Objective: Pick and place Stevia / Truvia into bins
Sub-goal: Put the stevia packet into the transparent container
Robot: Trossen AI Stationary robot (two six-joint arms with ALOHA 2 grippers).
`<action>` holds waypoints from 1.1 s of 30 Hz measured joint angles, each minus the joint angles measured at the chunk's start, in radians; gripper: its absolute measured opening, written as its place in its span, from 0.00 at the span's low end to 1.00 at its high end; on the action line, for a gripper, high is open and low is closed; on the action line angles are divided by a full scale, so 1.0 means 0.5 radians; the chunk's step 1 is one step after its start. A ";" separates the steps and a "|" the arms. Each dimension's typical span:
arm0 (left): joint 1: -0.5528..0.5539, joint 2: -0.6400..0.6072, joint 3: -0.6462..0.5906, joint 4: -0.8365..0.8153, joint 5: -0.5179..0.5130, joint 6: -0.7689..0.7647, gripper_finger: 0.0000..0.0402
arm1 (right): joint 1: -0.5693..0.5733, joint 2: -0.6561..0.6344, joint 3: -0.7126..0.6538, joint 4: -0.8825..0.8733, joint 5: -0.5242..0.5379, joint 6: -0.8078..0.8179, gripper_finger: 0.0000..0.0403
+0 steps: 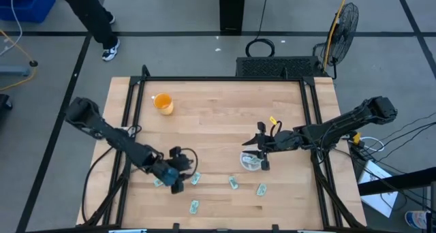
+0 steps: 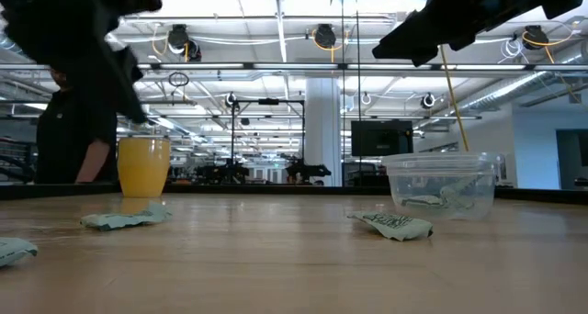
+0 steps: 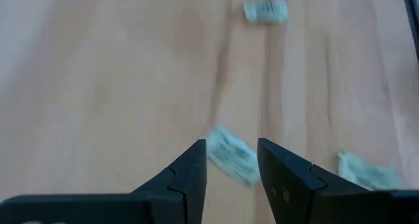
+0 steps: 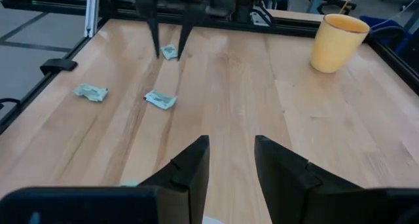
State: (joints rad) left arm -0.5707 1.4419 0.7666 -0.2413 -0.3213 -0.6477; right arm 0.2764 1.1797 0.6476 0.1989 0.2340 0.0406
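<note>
Several green-and-white Stevia sachets lie flat near the table's near edge (image 1: 234, 183), (image 1: 261, 189), (image 1: 194, 206), (image 1: 158, 182). My left gripper (image 1: 185, 173) is open, pointing down, its fingers well above one sachet (image 3: 232, 160) that lies on the wood (image 4: 170, 52); they do not touch it. The clear cup (image 1: 251, 161) stands right of centre with sachets inside (image 2: 439, 199). My right gripper (image 1: 257, 150) is open, hovering just above and beside the cup, holding nothing (image 4: 230, 160).
An orange cup (image 1: 163, 103) stands toward the far left of the table (image 2: 144, 165). One sachet (image 2: 393, 224) lies just in front of the clear cup. Black frame rails (image 1: 310, 103) run along the table's sides. A person stands beyond the far left corner (image 1: 95, 15).
</note>
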 joint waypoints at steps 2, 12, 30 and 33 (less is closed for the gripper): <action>-0.045 0.069 0.000 -0.041 0.073 -0.105 0.35 | 0.000 0.000 0.000 0.003 0.000 0.000 0.28; -0.161 0.241 0.000 -0.201 0.054 -0.407 0.35 | 0.000 0.000 0.000 0.003 0.000 -0.018 0.28; -0.190 0.284 0.000 -0.197 0.099 -0.418 0.35 | -0.003 0.000 0.000 0.016 0.000 -0.144 0.28; -0.212 0.284 0.000 -0.160 0.042 -0.374 0.35 | -0.003 0.000 0.000 0.022 0.001 -0.191 0.28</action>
State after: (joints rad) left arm -0.6769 1.5841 0.7666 -0.3214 -0.3002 -0.8350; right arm 0.2749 1.1797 0.6476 0.2100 0.2344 -0.0549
